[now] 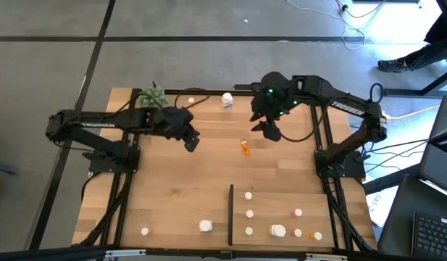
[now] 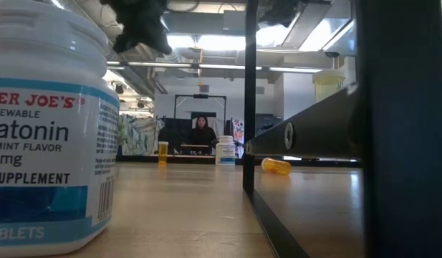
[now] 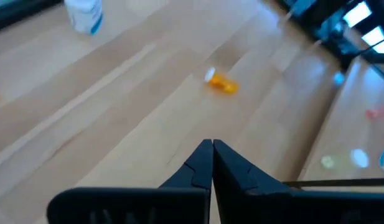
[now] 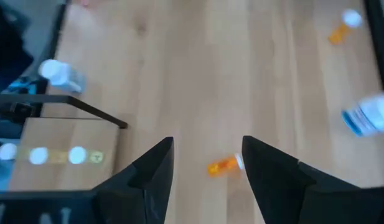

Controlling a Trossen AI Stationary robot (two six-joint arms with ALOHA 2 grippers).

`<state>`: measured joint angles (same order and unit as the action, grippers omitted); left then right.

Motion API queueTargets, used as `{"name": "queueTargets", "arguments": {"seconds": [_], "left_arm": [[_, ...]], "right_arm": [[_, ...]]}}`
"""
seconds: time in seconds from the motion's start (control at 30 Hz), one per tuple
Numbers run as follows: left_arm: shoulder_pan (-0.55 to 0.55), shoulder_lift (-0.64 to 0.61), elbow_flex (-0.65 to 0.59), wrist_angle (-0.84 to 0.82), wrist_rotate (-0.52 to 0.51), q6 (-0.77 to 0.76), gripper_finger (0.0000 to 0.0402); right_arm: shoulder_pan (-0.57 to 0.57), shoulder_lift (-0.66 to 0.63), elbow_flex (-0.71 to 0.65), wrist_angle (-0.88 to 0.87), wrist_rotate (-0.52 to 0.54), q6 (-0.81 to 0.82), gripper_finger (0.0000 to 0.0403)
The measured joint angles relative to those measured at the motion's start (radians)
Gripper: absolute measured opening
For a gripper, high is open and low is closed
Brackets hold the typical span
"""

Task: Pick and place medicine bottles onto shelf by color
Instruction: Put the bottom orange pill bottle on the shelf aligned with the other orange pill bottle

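While empty: R tool (image 4: 207, 163) part open, L tool (image 3: 211, 152) closed

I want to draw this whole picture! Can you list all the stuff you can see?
Spiky plant ball: one, green, table corner.
Upright plastic bottles along that same edge: two; a small orange one with white cap, a white blue-labelled one.
Lying plastic medicine bottle: one, orange with white cap, table middle, near the right hand.
Bottles on the pale wooden shelf panel: seven; four white near the black strip, three orange-looking farther out.
Bottles across the strip: two, white; a chunky one, a small one.
Person: one, dark clothes, room behind.
Left hand: black, shut, empty, above the table.
Right hand: black, open, empty.
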<state>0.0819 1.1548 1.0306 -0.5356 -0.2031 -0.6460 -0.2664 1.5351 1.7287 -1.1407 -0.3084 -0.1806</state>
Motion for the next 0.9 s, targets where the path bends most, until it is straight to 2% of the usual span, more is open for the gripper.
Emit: {"name": "queueTargets", "arguments": {"seconds": [0.27, 0.37, 0.53, 0.73, 0.9], "left_arm": [[0.090, 0.100, -0.001, 0.182, 0.131, 0.030, 0.0001], [0.115, 0.150, 0.011, 0.250, 0.181, 0.030, 0.0001], [0.135, 0.267, 0.111, 0.252, 0.189, 0.080, 0.0001], [0.137, 0.436, 0.268, 0.219, 0.192, 0.069, 0.0000], [0.133, 0.552, 0.381, 0.203, 0.192, -0.025, 0.0001]], "right_arm": [[-0.014, -0.190, -0.166, 0.094, 0.180, 0.160, 0.0192], [-0.014, -0.256, -0.226, 0.138, 0.183, 0.209, 0.0192], [-0.008, -0.347, -0.327, 0.180, 0.183, 0.286, 0.0192], [-0.008, -0.384, -0.458, 0.204, 0.184, 0.382, 0.0192], [-0.008, -0.384, -0.545, 0.209, 0.184, 0.473, 0.0192]]}}
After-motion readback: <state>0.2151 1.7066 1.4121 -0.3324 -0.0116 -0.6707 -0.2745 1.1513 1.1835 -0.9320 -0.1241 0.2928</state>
